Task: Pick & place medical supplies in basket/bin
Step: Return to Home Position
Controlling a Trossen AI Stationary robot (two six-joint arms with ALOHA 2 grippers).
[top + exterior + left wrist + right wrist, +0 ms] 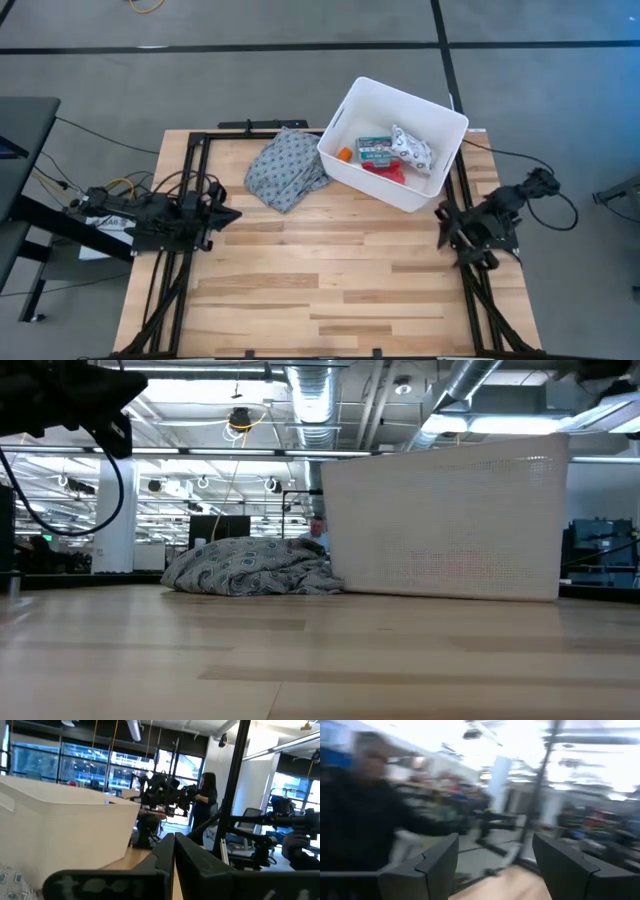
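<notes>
The pale wooden table [300, 290] carries the white bin [420, 108] at 1 o'clock, with the green first-aid box [375, 150], white patterned soft pack [412, 148] and orange tube [345, 154] inside and the grey dotted cloth [288, 165] just beside it at 12. My left gripper [228, 214] waits at 9 o'clock, fingers pressed together on nothing; my right gripper [443, 226] at 3 o'clock is part open, empty
</notes>
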